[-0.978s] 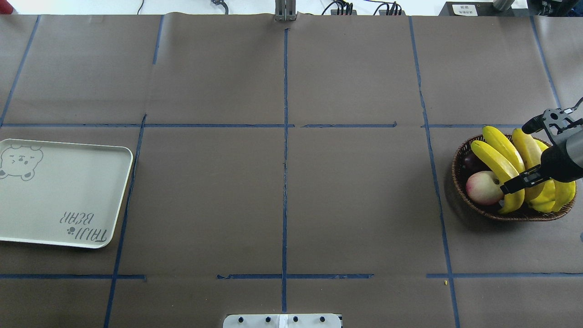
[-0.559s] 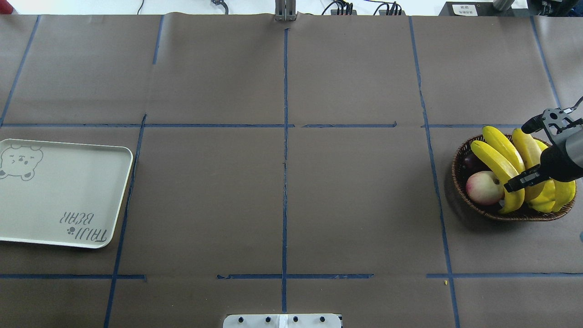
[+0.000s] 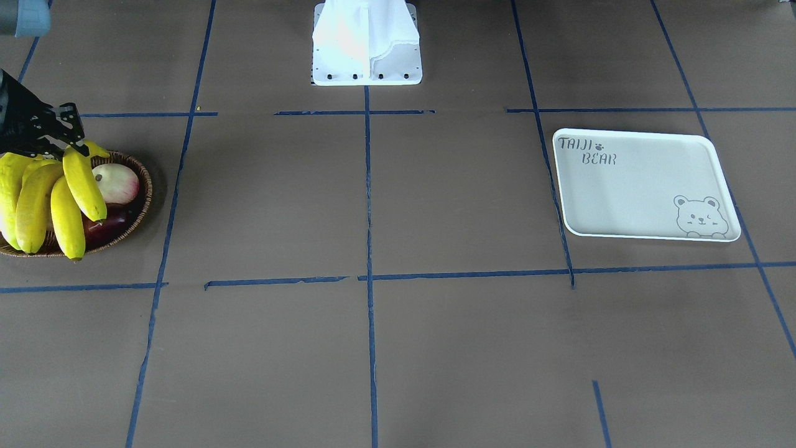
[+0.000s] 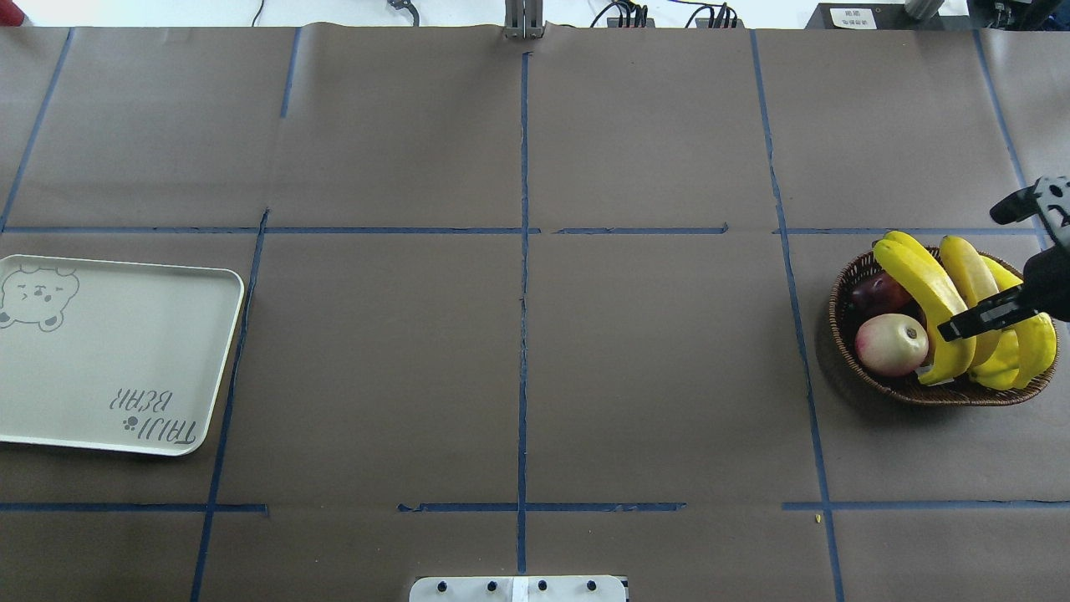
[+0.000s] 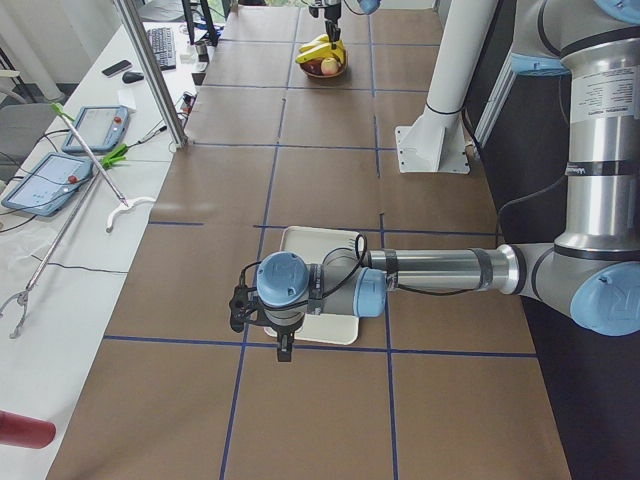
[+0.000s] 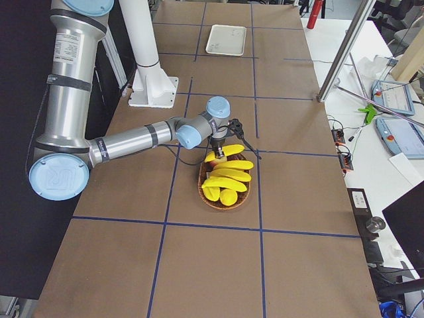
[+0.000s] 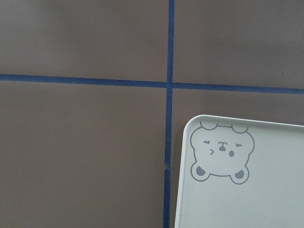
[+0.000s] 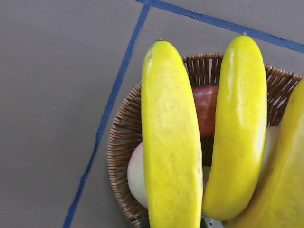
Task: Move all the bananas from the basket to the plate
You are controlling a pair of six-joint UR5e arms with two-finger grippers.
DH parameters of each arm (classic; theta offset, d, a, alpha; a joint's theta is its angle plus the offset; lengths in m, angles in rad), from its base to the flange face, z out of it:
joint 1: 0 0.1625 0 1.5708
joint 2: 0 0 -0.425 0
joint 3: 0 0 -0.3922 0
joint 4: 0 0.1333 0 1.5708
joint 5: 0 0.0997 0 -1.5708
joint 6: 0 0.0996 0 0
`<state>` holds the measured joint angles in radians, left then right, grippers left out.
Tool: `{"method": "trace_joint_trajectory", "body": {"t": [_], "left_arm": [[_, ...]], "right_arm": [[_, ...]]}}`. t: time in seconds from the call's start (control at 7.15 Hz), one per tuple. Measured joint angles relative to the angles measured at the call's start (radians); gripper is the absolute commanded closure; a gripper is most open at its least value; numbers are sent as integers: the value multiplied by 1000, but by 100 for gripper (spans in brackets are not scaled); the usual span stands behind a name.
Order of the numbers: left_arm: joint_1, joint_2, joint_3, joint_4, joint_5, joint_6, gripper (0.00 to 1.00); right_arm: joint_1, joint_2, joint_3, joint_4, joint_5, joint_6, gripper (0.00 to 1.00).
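Gripping one banana at the wicker basket with right end effector; left end effector: empty; open or shut, cannot tell.

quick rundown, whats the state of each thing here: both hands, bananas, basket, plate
right hand: shut on the gripped banana, over the basket
gripped banana: held above the basket, not on the plate
other bananas: lying in the basket
basket: holds bananas, a pink apple and a dark red fruit
plate: empty
left hand: by the plate's bear corner; open or shut cannot be told
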<state>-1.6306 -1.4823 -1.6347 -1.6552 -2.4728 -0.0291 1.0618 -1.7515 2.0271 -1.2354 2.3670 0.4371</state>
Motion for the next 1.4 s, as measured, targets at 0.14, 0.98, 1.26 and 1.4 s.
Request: {"method": "trace_joint_trajectory", "body": {"t": [0.14,0.98,1.26,1.4], "left_arm": [[0,-2,-3,0,0,0,0],[283,-114,-13,-419,-32,-670,1],[505,-170,-4,-728,144,-1158,1],[588,-226,-3,-814,220,-1374,1]], "right_arm": [[97,1,28,-3,126,2,100],[-201,536,-74,23,-145,731,100],[-383,616,-78,129,-389,923,99],[-442,624,-78,188,-466,980,99]]}}
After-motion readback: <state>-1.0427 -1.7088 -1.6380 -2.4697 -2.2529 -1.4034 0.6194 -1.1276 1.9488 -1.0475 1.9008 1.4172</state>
